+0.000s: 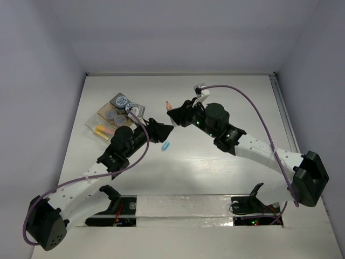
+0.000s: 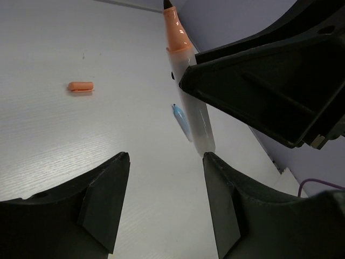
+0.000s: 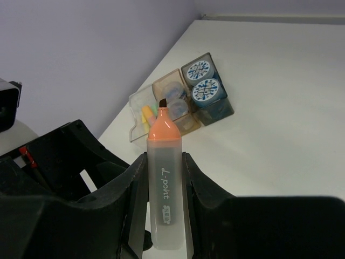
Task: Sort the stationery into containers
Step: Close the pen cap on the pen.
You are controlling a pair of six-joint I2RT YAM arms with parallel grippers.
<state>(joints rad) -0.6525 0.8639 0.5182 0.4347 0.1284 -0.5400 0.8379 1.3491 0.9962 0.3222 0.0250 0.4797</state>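
My right gripper (image 1: 180, 116) (image 3: 163, 162) is shut on an uncapped highlighter (image 3: 166, 199) with a translucent body and an orange tip, held off the table with the tip (image 1: 168, 106) pointing away. My left gripper (image 1: 166, 130) (image 2: 166, 157) is open and empty just below the highlighter (image 2: 190, 102), its right finger close to the body's end. A small orange cap (image 2: 81, 86) and a small blue piece (image 1: 166, 145) (image 2: 181, 120) lie on the table. The containers sit at the left: a clear tray (image 3: 141, 116) with yellow and orange pieces, a tan tray (image 3: 173, 102) with translucent cups, a dark grey box (image 3: 213, 105) with two blue-patterned tubs (image 3: 202, 81).
The container cluster (image 1: 116, 116) lies just left of my left arm's wrist. The side walls rise at the left and right of the table, and the back wall at the far edge. A purple cable (image 1: 253, 108) loops above the right arm.
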